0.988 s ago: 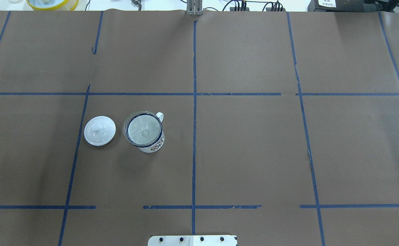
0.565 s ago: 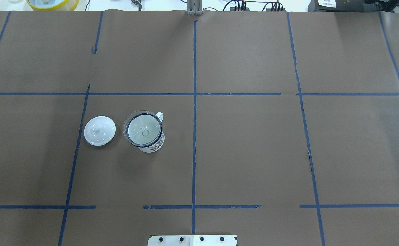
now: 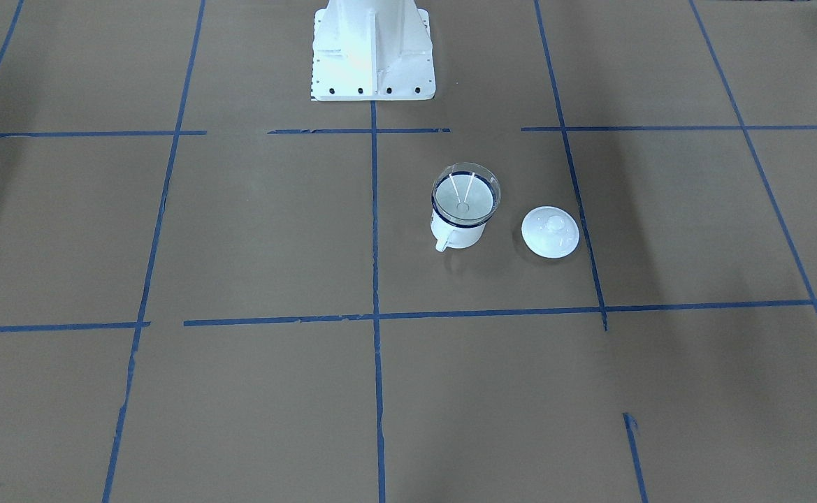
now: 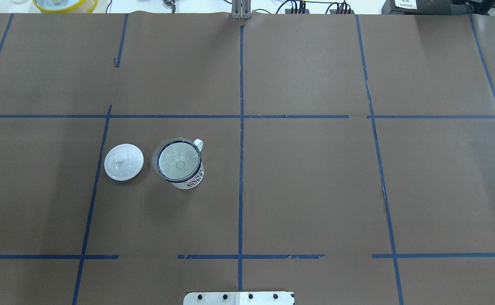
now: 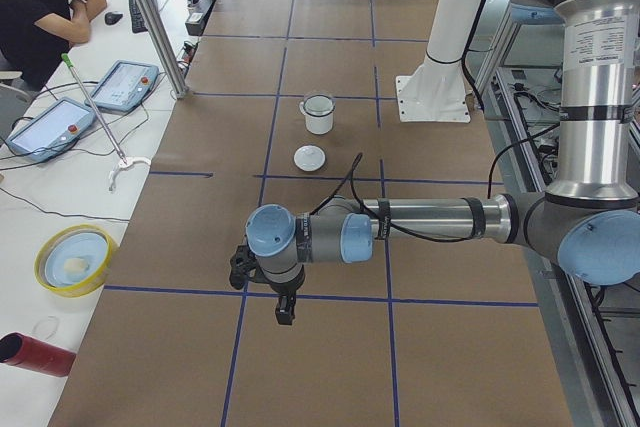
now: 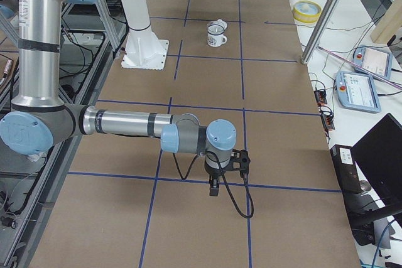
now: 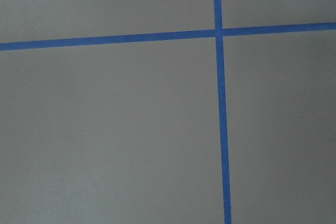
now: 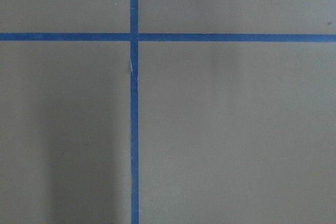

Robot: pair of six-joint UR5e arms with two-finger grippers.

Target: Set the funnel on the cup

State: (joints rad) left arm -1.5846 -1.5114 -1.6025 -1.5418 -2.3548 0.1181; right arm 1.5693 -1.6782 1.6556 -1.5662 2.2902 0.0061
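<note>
The clear funnel point(image 4: 177, 160) sits upright in the mouth of the white cup point(image 4: 191, 181), its rim standing above the cup's dark blue rim; both also show in the front view, funnel point(image 3: 465, 193) on cup point(image 3: 460, 234). No gripper is near them. My left gripper point(image 5: 285, 312) shows only in the exterior left view, far from the cup point(image 5: 318, 115). My right gripper point(image 6: 214, 187) shows only in the exterior right view, far from the cup point(image 6: 217, 34). I cannot tell whether either is open or shut. Both wrist views show only brown paper and blue tape.
A round white knobbed lid point(image 4: 123, 162) lies on the table just left of the cup, apart from it. The robot base plate point(image 3: 372, 49) stands at the near edge. A seated operator point(image 5: 30, 7), teach pendants and a yellow bowl point(image 5: 75, 259) are beyond the far edge.
</note>
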